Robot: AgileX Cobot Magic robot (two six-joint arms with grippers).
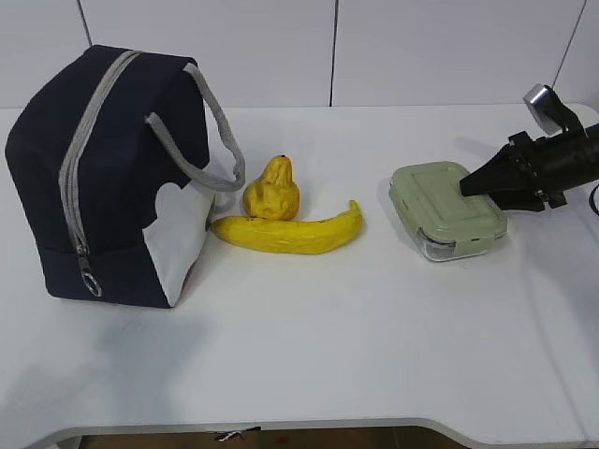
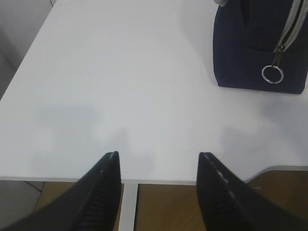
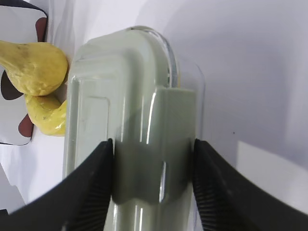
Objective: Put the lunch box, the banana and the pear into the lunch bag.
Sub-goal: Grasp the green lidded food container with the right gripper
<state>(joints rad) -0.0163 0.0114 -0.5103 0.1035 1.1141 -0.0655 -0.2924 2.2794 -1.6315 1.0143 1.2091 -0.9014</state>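
The navy lunch bag [image 1: 103, 168] stands at the left, its grey zipper closed along the length I see and the ring pull [image 1: 91, 283] low on the front. The pear [image 1: 272, 192] and the banana [image 1: 290, 232] lie just right of it, touching each other. The lunch box [image 1: 445, 206] with its pale green lid sits right of centre. My right gripper [image 1: 465, 187] is closing on the box's right end, its fingers straddling the edge of the lid [image 3: 120, 96]. My left gripper [image 2: 159, 156] is open and empty over the table's edge, out of the exterior view.
In the left wrist view the bag [image 2: 250, 48] and its ring pull [image 2: 271, 73] are at the upper right, with bare white table [image 2: 120, 72] between them and my fingers. The right wrist view shows the pear [image 3: 33, 67] and banana tip [image 3: 48, 115] beyond the box.
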